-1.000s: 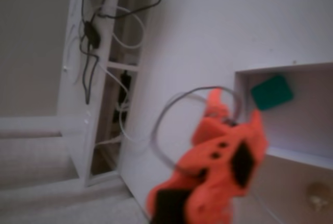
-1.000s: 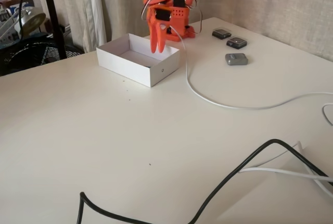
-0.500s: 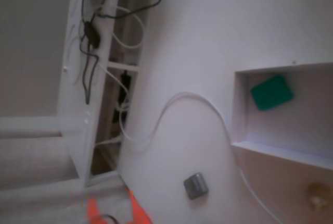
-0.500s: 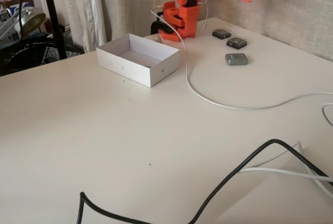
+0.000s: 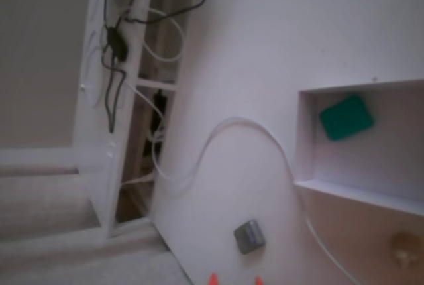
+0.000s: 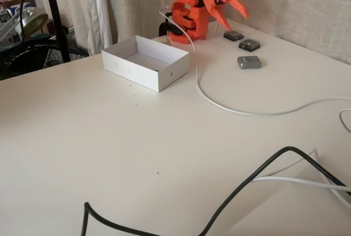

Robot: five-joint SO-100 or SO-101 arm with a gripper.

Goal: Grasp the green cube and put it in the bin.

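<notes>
so the green cube (image 5: 345,117) is sitting inside the bin (image 5: 306,139), up in the corner nearest the top left of that fixed view, lying flat on the bin floor and right next to the walls there. in the other fixed view the bin (image 6: 164,75) is a white open box on the counter (image 6: 164,153) and the cube is hidden behind its walls. the orange arm is folded up at the back of the counter, next to the bin but well clear of it, and the hand (image 6: 232,6) hangs in the air off to the right of the base, pointing down and to the right. its two fingers are spread apart with nothing between them, so it's released and empty. that puts the cube well apart from the hand, with the bin wall and the arm's base in between. just below and right of the hand there are three small grey blocks (image 6: 249,62) lying on the counter, and a white cable (image 6: 219,104) runs from the arm's base across the counter, plus a black cable (image 6: 258,173) in the foreground. in the top-down-ish fixed view only two orange tips (image 5: 235,280) poke in at the bottom edge, near one grey block (image 5: 250,236).
</notes>
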